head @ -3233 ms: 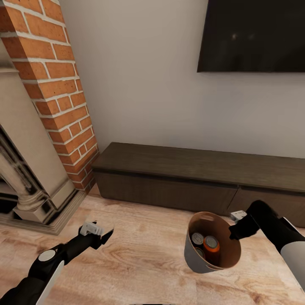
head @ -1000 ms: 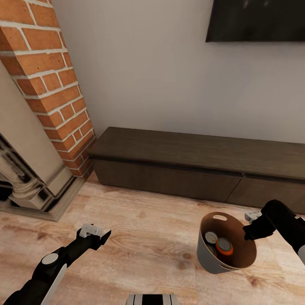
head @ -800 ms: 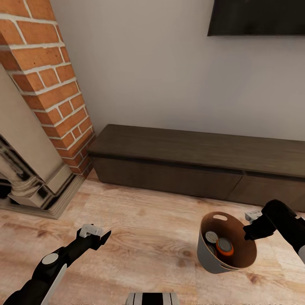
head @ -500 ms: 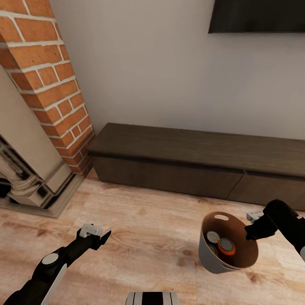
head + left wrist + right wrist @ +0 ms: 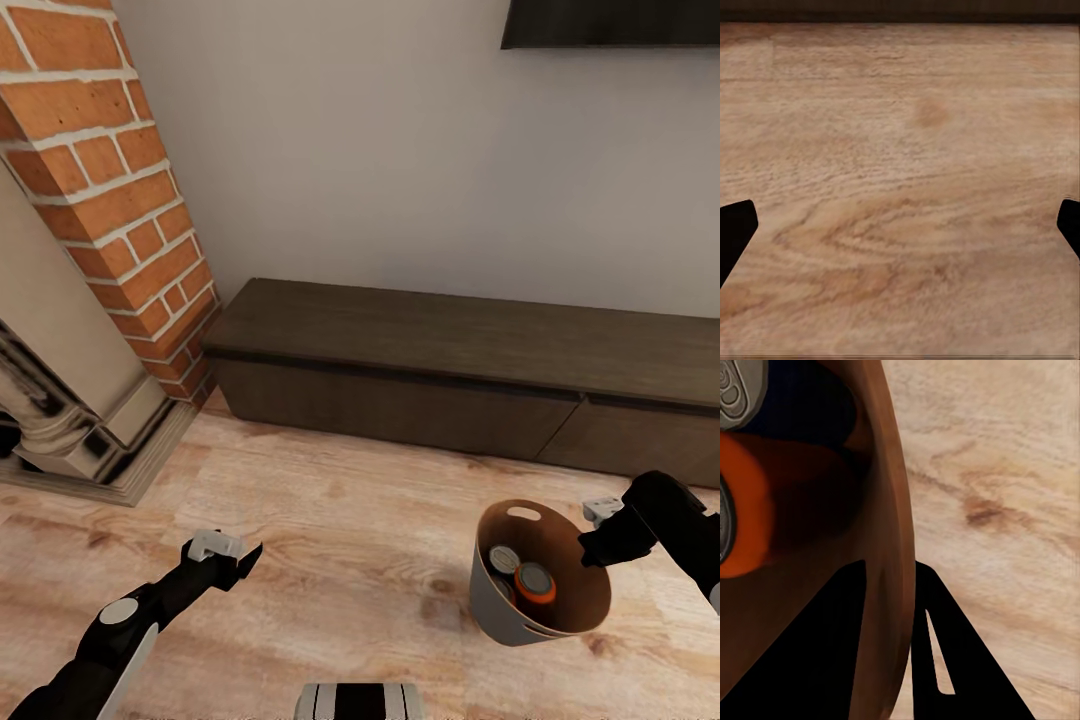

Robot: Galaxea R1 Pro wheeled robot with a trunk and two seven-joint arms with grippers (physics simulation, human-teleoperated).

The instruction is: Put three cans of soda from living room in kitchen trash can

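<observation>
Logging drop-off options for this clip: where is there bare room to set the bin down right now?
The wood floor lies bare between the left gripper and the trash can, back to the low cabinet. The cabinet's top is bare too. It is crowded at the bin: the right gripper clamps its rim, soda cans inside.

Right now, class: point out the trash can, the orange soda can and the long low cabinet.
trash can (image 5: 492,600): head view, pale grey outer wall.
orange soda can (image 5: 535,581): head view, silver-grey top, inside the bin.
long low cabinet (image 5: 440,340): head view, dark top surface.
</observation>
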